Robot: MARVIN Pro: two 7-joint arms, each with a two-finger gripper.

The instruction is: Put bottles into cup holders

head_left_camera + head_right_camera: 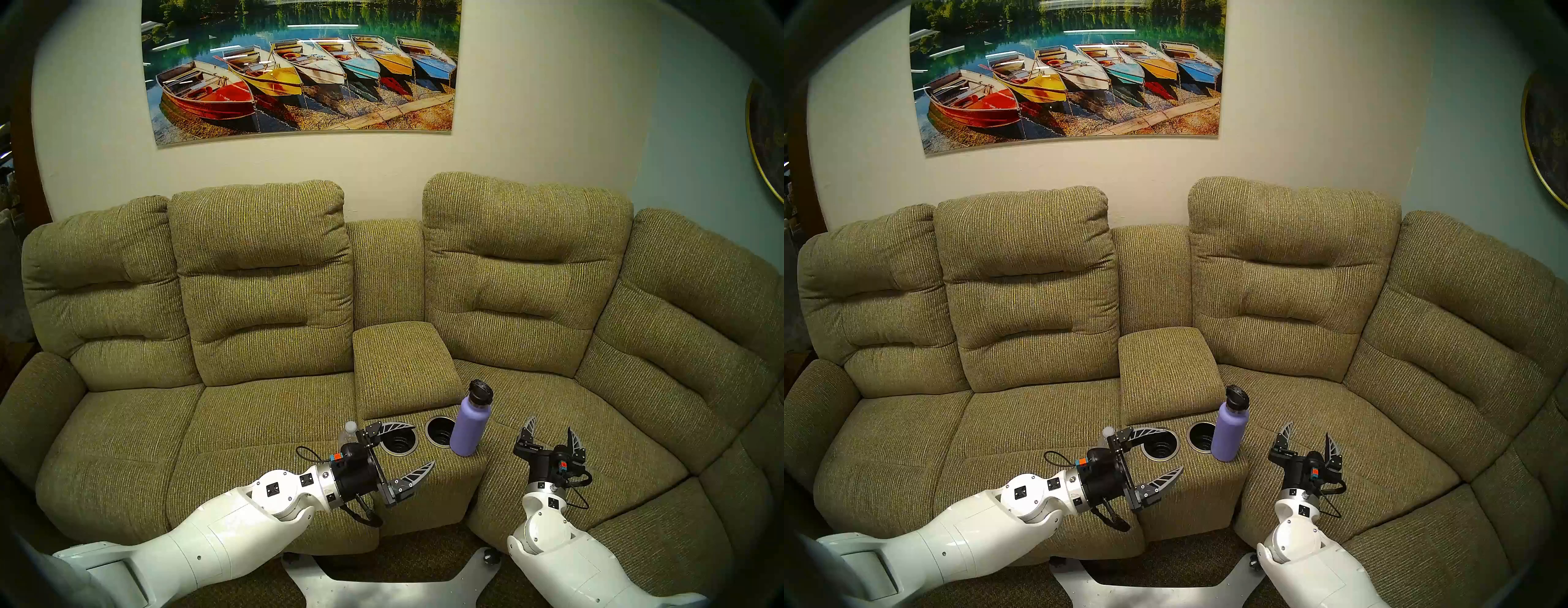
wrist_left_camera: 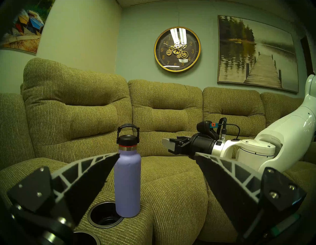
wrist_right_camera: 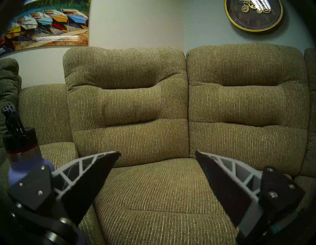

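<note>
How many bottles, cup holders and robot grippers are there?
Bottles: 2, a purple flask and a clear water bottle
Cup holders: 2, left cup holder and right cup holder
Grippers: 2, left gripper and right gripper
Total: 6

A living room, by the look of it: a long curved olive-green ribbed-fabric reclining sofa [image 1: 263, 297] with a padded centre console [image 1: 403, 361], a wide glossy print of coloured rowing boats [image 1: 301, 63] above it, a round gold-rimmed gear-faced wall clock [image 2: 177, 49], and a framed misty lake-pier picture [image 2: 256, 53].
</note>
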